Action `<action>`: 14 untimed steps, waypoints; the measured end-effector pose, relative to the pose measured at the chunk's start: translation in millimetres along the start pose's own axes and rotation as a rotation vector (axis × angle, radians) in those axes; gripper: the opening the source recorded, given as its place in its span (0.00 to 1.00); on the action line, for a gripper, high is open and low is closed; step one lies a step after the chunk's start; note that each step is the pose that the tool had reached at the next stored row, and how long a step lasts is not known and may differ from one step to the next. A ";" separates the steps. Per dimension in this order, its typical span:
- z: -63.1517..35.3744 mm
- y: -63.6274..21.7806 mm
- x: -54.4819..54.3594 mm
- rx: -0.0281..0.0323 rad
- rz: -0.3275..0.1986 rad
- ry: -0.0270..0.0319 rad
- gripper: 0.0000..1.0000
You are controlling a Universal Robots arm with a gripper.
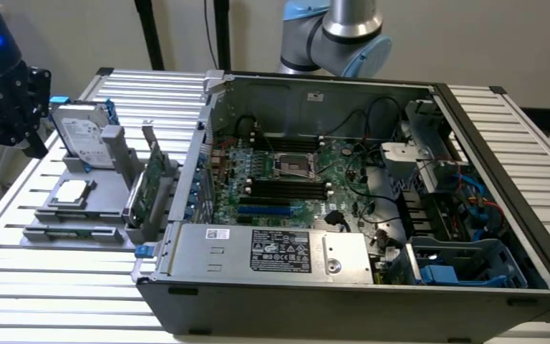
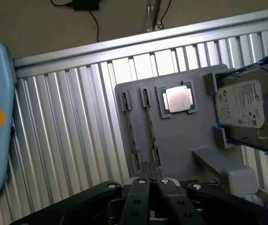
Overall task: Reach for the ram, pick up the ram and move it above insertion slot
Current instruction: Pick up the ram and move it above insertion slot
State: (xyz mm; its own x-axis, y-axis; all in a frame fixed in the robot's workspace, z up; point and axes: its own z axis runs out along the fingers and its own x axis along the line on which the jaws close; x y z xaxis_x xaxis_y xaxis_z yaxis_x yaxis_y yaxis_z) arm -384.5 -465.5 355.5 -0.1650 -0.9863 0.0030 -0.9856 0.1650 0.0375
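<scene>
Wrist view: ram [image 2: 151, 126] stands edge-on just beyond the seemingly closed jaws

The ram [image 2: 151, 126] is a long, thin, greyish stick seen edge-on, standing on edge in a groove of the grey holder plate [image 2: 185, 140], parallel to a second identical stick [image 2: 130, 131] just beside it. The insertion slot [image 1: 277, 188] is one of several parallel long black sockets on the motherboard [image 1: 342, 161], near the square CPU socket [image 1: 292, 165].
</scene>
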 end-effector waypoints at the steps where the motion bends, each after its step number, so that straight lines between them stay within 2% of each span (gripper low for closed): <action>1: 0.1 0.0 0.0 0.0001 -0.019 0.0008 0.11; 5: 0.4 0.0 0.0 0.0006 -0.065 0.0023 0.11; 9: 0.4 0.0 0.0 0.0005 -0.069 0.0025 0.12; 10: 0.4 0.0 0.0 0.0006 -0.069 0.0025 0.18; 11: 0.4 0.0 0.0 0.0005 -0.069 0.0025 0.18; 14: 1.1 -0.1 0.0 0.0006 -0.069 0.0024 0.36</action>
State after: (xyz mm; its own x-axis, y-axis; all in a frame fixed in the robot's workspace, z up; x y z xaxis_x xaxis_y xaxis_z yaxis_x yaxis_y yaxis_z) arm -384.4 -465.5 354.4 -0.0967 -0.9953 0.0028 -0.9946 0.0967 0.0370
